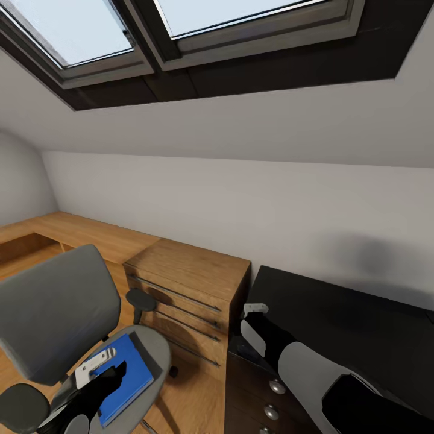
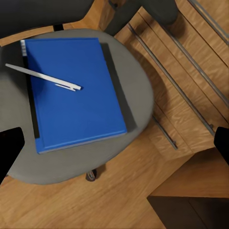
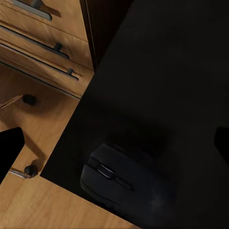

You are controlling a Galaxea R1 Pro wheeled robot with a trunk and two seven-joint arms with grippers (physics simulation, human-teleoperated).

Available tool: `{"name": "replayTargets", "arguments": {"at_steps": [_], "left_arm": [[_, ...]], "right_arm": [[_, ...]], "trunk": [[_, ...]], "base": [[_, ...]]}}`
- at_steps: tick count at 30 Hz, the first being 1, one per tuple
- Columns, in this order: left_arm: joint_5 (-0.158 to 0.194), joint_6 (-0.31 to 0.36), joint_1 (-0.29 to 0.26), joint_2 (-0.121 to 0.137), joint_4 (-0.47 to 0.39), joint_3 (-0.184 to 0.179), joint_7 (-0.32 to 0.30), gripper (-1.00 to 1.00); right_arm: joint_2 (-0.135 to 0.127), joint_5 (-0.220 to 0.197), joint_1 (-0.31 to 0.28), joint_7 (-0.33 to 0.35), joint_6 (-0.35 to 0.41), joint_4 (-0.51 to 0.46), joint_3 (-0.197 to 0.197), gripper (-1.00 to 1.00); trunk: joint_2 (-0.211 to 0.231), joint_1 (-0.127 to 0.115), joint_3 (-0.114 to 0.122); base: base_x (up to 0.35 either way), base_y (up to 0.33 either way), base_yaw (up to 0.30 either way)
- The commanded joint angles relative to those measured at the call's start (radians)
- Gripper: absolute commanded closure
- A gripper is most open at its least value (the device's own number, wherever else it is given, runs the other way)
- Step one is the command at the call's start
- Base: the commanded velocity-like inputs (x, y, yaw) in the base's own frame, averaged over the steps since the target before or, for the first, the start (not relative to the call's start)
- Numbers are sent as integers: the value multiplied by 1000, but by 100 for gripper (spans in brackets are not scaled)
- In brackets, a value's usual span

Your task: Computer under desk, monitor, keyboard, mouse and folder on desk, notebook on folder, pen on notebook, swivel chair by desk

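Note:
The blue folder (image 2: 71, 90) lies flat on the grey swivel chair's seat (image 2: 136, 90), with a white pen (image 2: 45, 76) resting on top of it. A dark strip shows along the folder's edges; I cannot tell whether it is the notebook. My left gripper (image 2: 116, 145) hovers open above the folder (image 1: 123, 377). On the black desk (image 3: 167, 71), near its corner, sits the black mouse (image 3: 126, 183). Above it my right gripper (image 3: 116, 145) is open and holds nothing. The computer, monitor and keyboard are out of view.
A light wooden drawer cabinet (image 1: 190, 289) stands between the chair (image 1: 51, 310) and the desk (image 1: 337, 319). The desk's silver-knobbed drawers (image 1: 274, 389) face the wooden floor. Low wooden cabinets (image 1: 66, 232) run along the sloped white wall, under skylights.

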Motion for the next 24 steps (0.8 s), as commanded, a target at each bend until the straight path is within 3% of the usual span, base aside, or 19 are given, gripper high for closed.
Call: {"name": "replayTargets", "arguments": {"at_steps": [1, 18, 24], "left_arm": [[10, 2, 0, 0, -2, 0, 8, -100], [10, 1, 0, 0, -3, 1, 9, -100], [10, 2, 0, 0, -3, 1, 9, -100]], "right_arm": [[0, -7, -1, -7, 4, -1, 7, -100], [0, -10, -1, -9, 9, -1, 6, -100], [0, -50, -1, -14, 21, -2, 5, -100]], "trunk": [[-1, 0, -1], [-120, 65, -54], [-155, 85, -70]], "base": [[0, 0, 0], [0, 0, 0], [0, 0, 0]]}}
